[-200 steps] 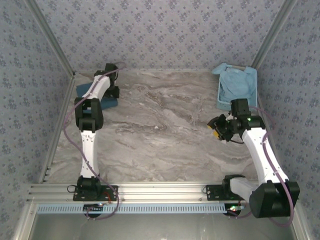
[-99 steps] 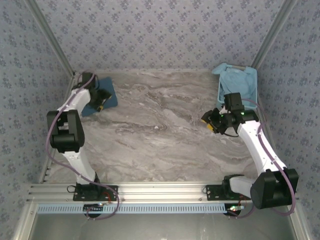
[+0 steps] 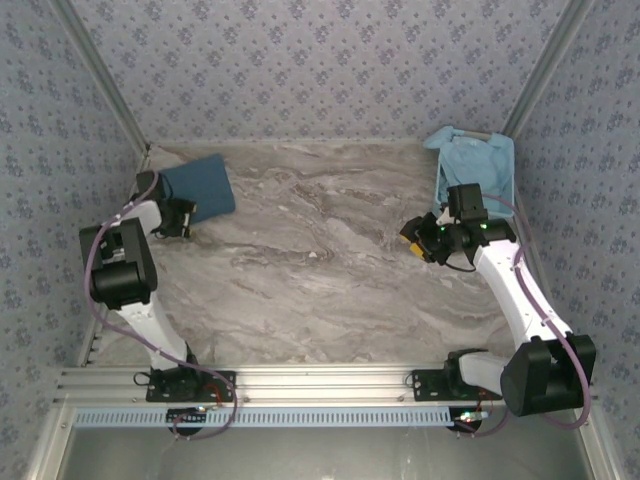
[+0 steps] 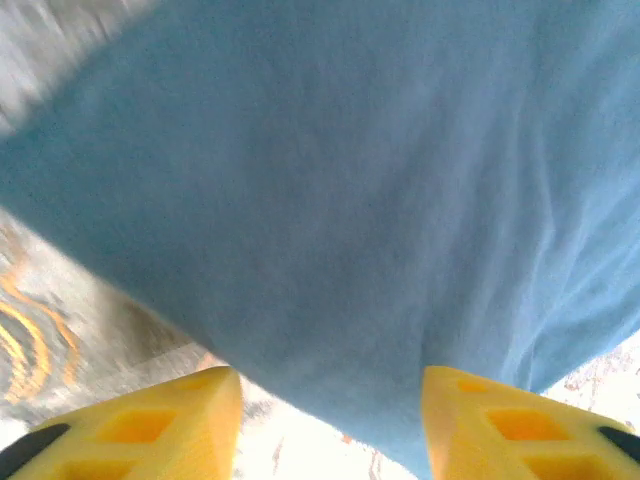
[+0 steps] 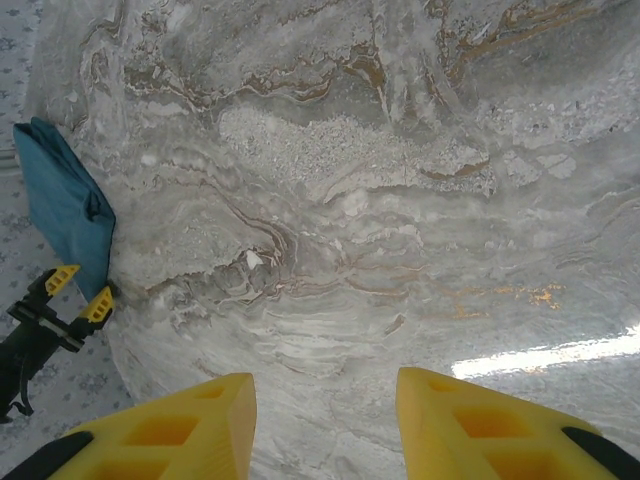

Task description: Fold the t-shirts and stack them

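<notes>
two arms are bolted at the bottom of the overhead frame, at the near edge of a marbled tabletop (image 3: pixel 320 290). right of centre, the right pincer (image 3: pixel 412 238) is held over bare marble. in its wrist view its yellow fingers (image 5: pixel 180 425) are seen parted, with nothing between them.

at the left of the overhead frame, the left pincer (image 3: pixel 185 222) is lowered to the near edge of the dark teal-blue t-shirt (image 3: pixel 203 186). that shirt is laid folded and flat in the upper left corner of the tabletop. in the left wrist view the cloth is seen filling most of the frame, with its edge reaching down between the two spread fingers; the jaws are seen standing open, not closed on the cloth.

at the upper right, a paler sky-blue t-shirt (image 3: pixel 472 165) is seen lying crumpled inside a pale-blue basket (image 3: pixel 440 200), just beyond the right pincer.
</notes>
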`<action>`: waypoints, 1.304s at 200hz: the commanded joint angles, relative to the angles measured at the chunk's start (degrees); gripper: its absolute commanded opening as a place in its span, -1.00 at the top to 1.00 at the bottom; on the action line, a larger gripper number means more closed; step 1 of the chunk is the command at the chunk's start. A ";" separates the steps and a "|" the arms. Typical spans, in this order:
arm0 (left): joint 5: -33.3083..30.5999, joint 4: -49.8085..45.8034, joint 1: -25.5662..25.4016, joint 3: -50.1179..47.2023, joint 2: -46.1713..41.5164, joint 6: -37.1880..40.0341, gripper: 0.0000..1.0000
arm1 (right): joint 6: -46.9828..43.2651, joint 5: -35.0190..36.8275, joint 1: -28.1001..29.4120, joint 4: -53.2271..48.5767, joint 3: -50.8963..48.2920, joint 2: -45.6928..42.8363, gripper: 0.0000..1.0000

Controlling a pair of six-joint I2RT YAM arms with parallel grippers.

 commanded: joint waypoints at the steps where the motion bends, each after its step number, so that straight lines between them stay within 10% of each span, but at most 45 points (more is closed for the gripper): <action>1: -0.08 -0.27 2.15 2.43 1.56 4.36 0.14 | -0.41 -1.05 0.47 -0.73 0.02 -0.76 0.12; 81: 3.38 -5.77 4.94 15.43 9.37 15.57 0.25 | 0.12 -0.84 1.45 -1.19 -0.80 -1.52 0.12; 162: 1.16 -10.43 5.29 18.56 7.80 23.44 -0.25 | -1.65 -1.74 2.40 -0.54 -1.46 -2.10 0.09; 188: 1.02 -9.46 5.29 10.02 -1.12 21.46 -0.42 | -5.10 -3.65 2.24 4.53 -4.63 -5.45 -0.04; 197: 1.26 -8.82 5.23 5.69 -5.88 20.69 -0.92 | -5.81 -3.43 1.72 6.32 -6.22 -7.53 -0.09; 210: 1.98 -6.75 4.59 -1.50 -13.73 19.57 -0.96 | -6.79 -1.33 1.05 8.72 -8.38 -10.74 -0.22; 219: 1.94 -4.29 3.10 -7.55 -19.79 18.48 -0.95 | -7.23 0.51 0.77 9.28 -9.69 -12.80 -0.99; 261: -14.44 -4.57 -11.91 -24.32 -45.62 16.00 -0.95 | -6.17 21.04 1.07 1.32 -13.74 -23.09 -1.00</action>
